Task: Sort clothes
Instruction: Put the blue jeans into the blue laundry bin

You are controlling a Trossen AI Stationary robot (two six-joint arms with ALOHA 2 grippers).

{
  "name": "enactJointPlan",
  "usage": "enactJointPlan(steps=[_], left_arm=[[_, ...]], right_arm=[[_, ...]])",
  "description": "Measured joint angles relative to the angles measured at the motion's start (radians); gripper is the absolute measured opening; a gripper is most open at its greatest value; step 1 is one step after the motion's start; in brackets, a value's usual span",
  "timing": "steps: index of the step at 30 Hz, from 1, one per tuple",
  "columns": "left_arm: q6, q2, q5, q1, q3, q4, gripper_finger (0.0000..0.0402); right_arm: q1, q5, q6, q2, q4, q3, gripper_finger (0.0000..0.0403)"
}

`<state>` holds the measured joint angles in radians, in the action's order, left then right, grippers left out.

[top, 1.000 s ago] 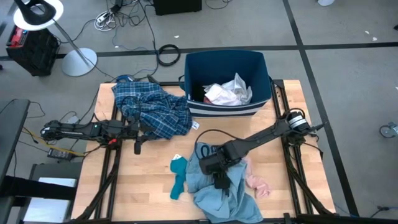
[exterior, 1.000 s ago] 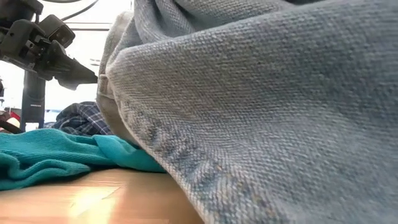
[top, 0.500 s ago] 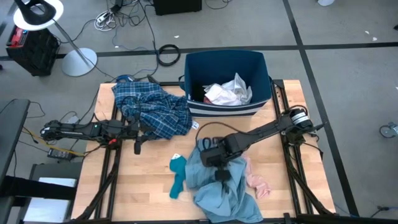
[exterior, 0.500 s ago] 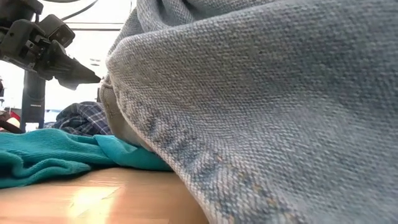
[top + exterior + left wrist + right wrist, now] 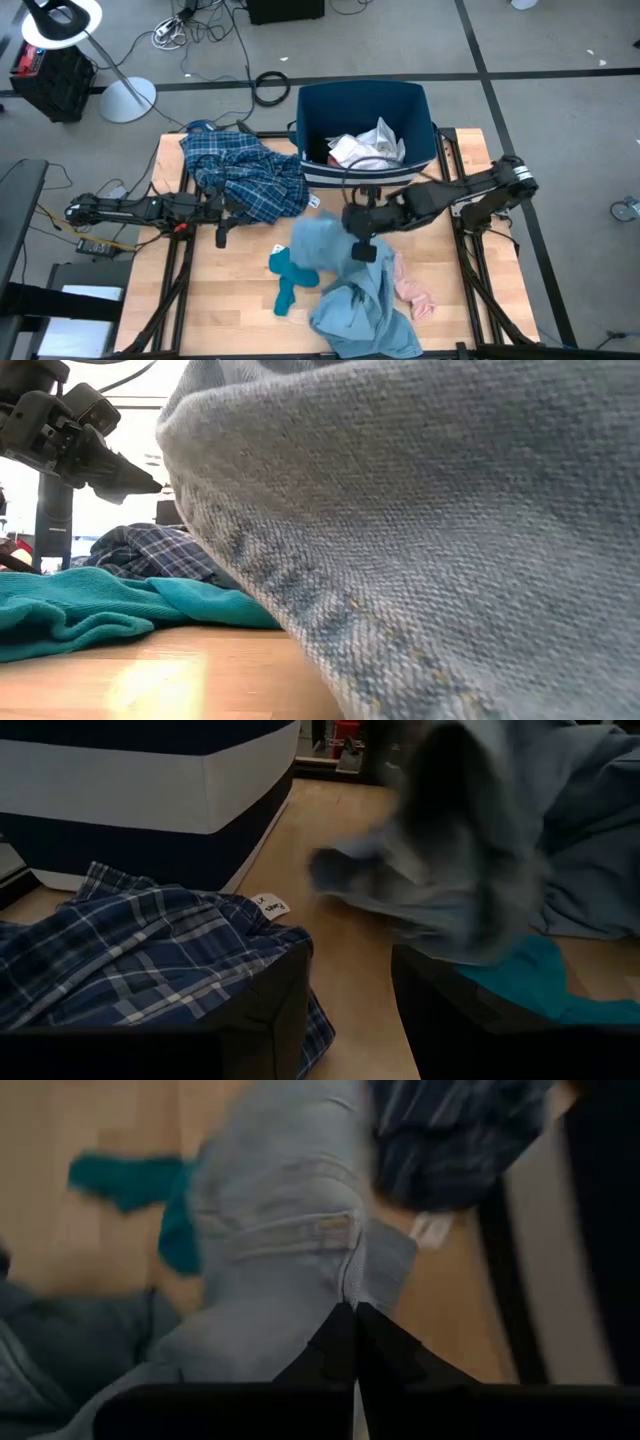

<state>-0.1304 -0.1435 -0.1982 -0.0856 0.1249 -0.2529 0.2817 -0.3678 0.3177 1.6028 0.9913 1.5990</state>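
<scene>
Fingers of my right arm are clenched on a fold of the light-blue denim garment, pressed so tightly together in the right wrist view that no gap shows between them. They hold the denim lifted above the middle of the light wooden counter, just in front of the dark-blue rectangular plastic bin with a white band. One end of the denim hangs bunched from my grip while the rest trails down to the counter's near edge, filling most of the low view.

Touching the denim on its left lies the teal knitted sock, partly under the raised cloth. A small pale-pink soft item sits on the counter against the denim's right side. White crumpled clothes rest inside the bin.

My left arm's fingers hang over the left part of the counter, spread apart and grasping nothing, right at the near edge of the large blue-and-white plaid shirt. That shirt lies heaped on the counter's far left corner, its white label showing near the bin's wall
</scene>
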Motion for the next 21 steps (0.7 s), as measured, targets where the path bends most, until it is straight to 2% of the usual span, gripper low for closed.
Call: enactJointPlan(steps=[8, 14, 21], left_arm=[[0.0, 0.0, 0.0, 0.0, 0.0, 0.0, 0.0151], [0.015, 0.0, -0.001, 0.0, 0.0, 0.001, 0.0151], [0.018, 0.0, -0.001, 0.0, 0.0, 0.001, 0.0151]], right_arm=[[-0.049, -0.112, -0.097, -0.107, -0.152, 0.0, 0.0001], [-0.095, -0.159, -0.259, -0.173, -0.357, 0.0, 0.0], [-0.184, -0.168, -0.435, -0.235, -0.613, 0.0, 0.0]])
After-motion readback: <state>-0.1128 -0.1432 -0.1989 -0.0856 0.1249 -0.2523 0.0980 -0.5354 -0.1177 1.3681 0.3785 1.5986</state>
